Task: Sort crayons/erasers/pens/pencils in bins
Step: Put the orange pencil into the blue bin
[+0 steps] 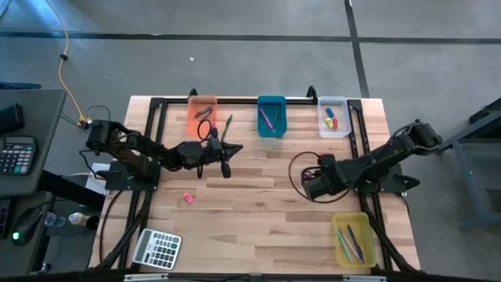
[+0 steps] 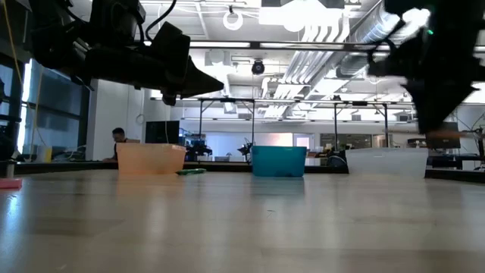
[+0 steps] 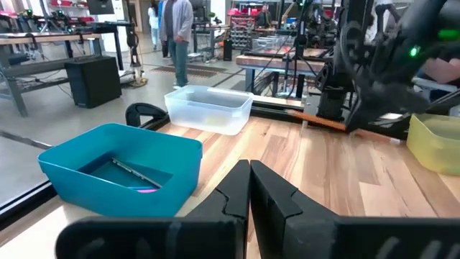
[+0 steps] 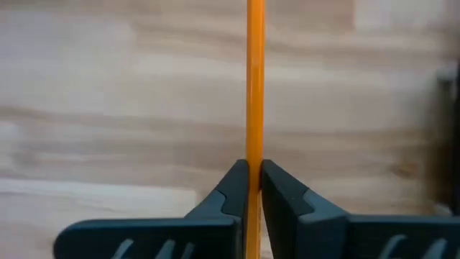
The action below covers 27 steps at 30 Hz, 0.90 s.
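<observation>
Right wrist view: right gripper [image 4: 252,188] is pinching an orange pencil [image 4: 254,86] thinly (possibly off-centre), risking slipping; left gripper [image 3: 249,188] is pressed together, empty.

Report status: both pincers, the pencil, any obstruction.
Right pincer shut on orange pencil, above bare wood. Left pincer shut, empty, near teal bin. Nothing in the way.

Orange pencil [image 4: 255,79] is running off the right wrist view at both ends — full length not showing. Contents of the orange bin [image 1: 203,114] and yellow bin [image 1: 354,239] are reading too small to sort — sticks only. Low view is hiding the bin interiors behind their walls.
</observation>
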### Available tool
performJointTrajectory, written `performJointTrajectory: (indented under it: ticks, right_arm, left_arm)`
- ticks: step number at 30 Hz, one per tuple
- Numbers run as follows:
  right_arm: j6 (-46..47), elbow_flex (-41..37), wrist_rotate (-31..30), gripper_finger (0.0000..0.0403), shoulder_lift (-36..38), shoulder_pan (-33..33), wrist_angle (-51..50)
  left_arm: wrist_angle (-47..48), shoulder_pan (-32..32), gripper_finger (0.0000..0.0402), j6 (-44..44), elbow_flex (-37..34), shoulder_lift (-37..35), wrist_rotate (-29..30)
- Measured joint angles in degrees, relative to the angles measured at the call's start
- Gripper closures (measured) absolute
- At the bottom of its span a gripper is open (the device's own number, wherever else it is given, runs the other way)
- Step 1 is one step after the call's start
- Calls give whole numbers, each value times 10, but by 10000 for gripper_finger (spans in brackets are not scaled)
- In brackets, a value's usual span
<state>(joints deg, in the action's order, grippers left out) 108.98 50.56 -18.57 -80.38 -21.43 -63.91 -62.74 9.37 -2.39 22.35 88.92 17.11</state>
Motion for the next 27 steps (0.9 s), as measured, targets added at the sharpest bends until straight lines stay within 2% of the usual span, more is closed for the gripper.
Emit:
performJointTrajectory:
  ticks: [8, 13, 21, 27]
  right_arm:
    - [-112, 65, -73, 388, 1, 58, 10]
    - [-228, 67, -99, 388, 1, 114, 85]
    - [-476, 67, -97, 388, 1, 231, 248]
    - [-617, 67, -56, 388, 1, 340, 381]
  left_arm:
    - [0, 0, 401, 0, 0, 0, 0]
    - [0, 0, 401, 0, 0, 0, 0]
    - [-1, 0, 401, -6, 0, 6, 0]
    - [-2, 0, 401, -6, 0, 6, 0]
